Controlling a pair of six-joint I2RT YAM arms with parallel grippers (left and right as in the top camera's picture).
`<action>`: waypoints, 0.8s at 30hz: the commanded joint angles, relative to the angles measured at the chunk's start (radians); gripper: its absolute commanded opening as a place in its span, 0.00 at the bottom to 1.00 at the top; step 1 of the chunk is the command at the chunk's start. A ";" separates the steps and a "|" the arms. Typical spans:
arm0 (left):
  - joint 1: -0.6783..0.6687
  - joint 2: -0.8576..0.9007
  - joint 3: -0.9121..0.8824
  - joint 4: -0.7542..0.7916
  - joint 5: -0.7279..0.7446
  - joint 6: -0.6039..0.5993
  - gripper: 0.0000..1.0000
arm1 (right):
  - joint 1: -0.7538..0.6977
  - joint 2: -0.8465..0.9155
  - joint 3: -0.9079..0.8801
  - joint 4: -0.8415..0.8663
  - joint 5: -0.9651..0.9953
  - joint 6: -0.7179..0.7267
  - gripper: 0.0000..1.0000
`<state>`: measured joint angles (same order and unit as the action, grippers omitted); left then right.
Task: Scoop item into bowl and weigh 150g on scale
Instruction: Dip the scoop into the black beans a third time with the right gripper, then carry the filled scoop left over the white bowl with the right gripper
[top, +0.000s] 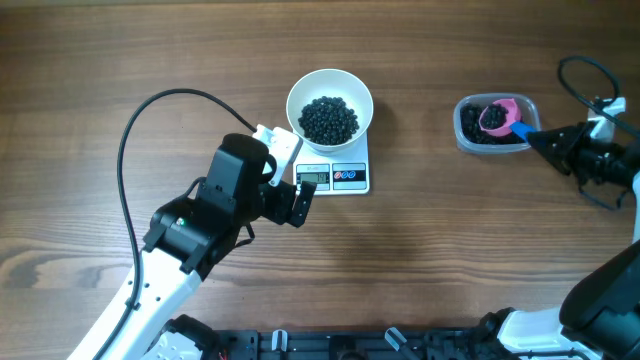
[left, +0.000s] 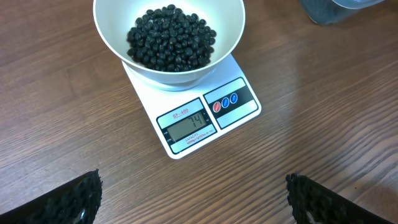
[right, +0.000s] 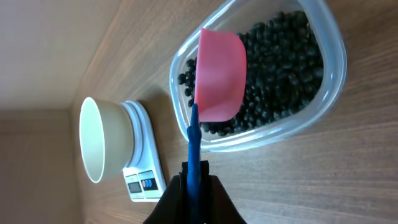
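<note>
Overhead and wrist views of the weighing station. The white bowl (top: 330, 80) sits on the scale (top: 345, 163) at the centre of the wooden table (top: 150, 60) and holds a heap of black beans (top: 329, 119); the display (left: 188, 126) reads 74. The left gripper (top: 288, 172) hovers just beside the scale's display edge, jaws released wide and grasping nothing. Well apart, at the table's right, the clear tub (top: 460, 140) contains more beans. The right gripper (top: 540, 138) is clenched on the blue handle (right: 194, 155) of the pink scoop (right: 219, 74), whose cup lies inside the tub over the beans.
</note>
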<state>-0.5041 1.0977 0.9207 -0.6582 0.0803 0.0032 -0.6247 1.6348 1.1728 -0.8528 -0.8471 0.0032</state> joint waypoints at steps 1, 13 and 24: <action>-0.005 0.002 -0.003 0.000 0.016 0.016 1.00 | -0.005 0.013 -0.003 -0.024 -0.055 -0.003 0.04; -0.005 0.002 -0.003 0.000 0.016 0.016 1.00 | 0.009 0.013 -0.003 -0.020 -0.499 0.002 0.04; -0.004 0.002 -0.003 0.000 0.016 0.016 1.00 | 0.357 0.013 -0.003 0.299 -0.523 0.364 0.04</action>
<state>-0.5041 1.0977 0.9207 -0.6582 0.0803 0.0032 -0.3367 1.6348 1.1675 -0.6144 -1.3235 0.2611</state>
